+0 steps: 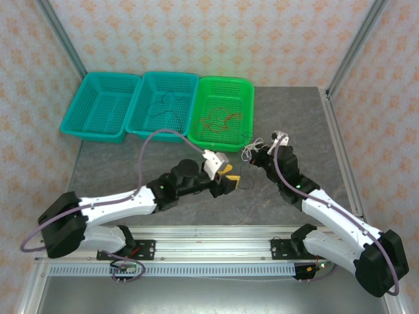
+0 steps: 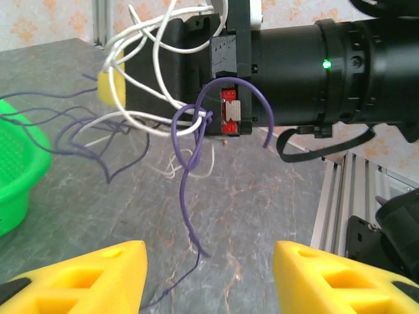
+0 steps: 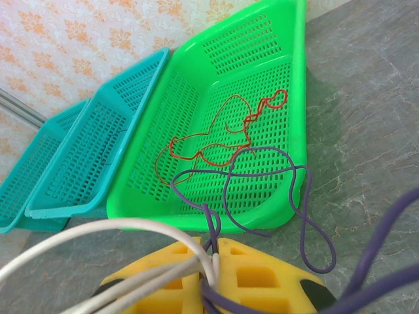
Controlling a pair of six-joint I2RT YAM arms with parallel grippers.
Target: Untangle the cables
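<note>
Inside grn basket (image 1: 226,80): 1 loose red-orange cable (image 1: 216,119)

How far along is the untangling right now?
Done: the red cable lies in the green basket, and a dark cable in the middle teal basket. In hand: the right gripper is shut on white cables and a purple cable, joined at a knot. The left gripper is open and empty. Left: part white from purple.
</note>
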